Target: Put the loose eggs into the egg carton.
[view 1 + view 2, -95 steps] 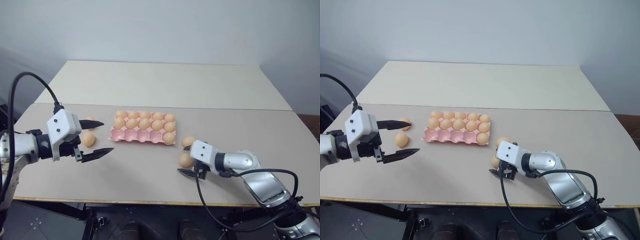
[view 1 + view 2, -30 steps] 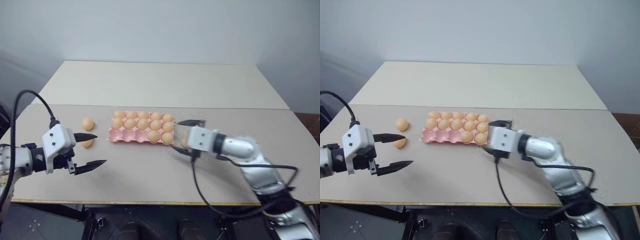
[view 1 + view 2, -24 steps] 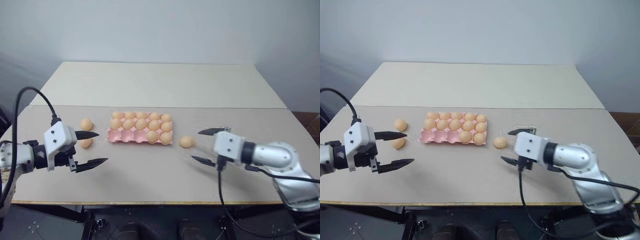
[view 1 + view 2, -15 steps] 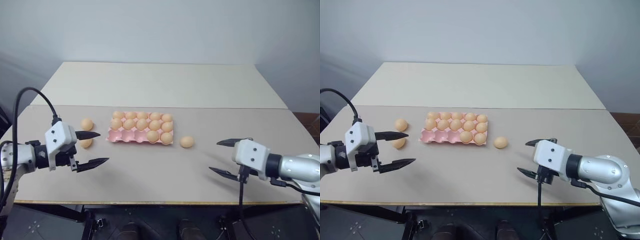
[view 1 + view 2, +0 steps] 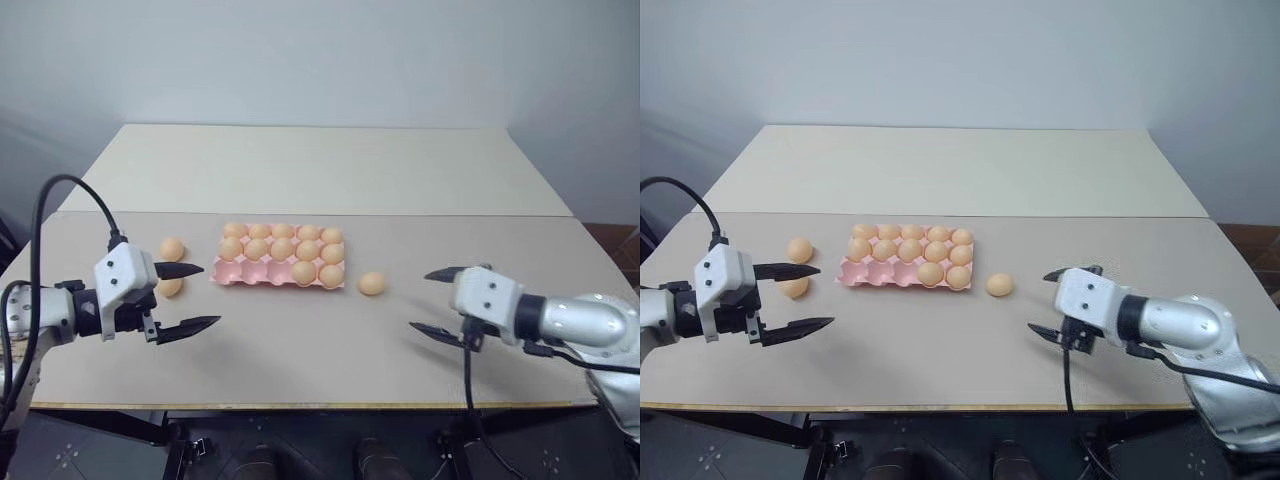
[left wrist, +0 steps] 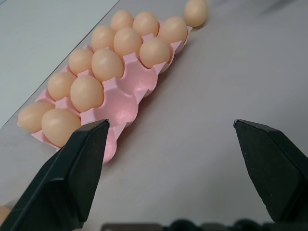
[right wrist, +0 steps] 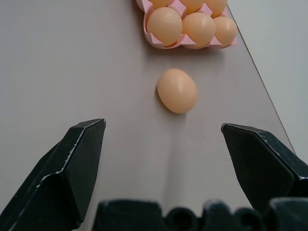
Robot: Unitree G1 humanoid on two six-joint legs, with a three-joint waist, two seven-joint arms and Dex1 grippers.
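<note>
A pink egg carton [image 5: 277, 270] sits mid-frame on the desk [image 5: 330, 330]. One loose egg [image 5: 372, 284] lies just right of it, two eggs [image 5: 172, 249] left. Both grippers, left [image 5: 190, 297] and right [image 5: 432, 301], hover with fingers wide apart, empty.

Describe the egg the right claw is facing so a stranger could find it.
Start at the flat pink moulded egg carton in the middle of the beige table. Off its right end lies one pale orange-tan egg, alone on the tabletop, unlike the two off the left end.
</note>
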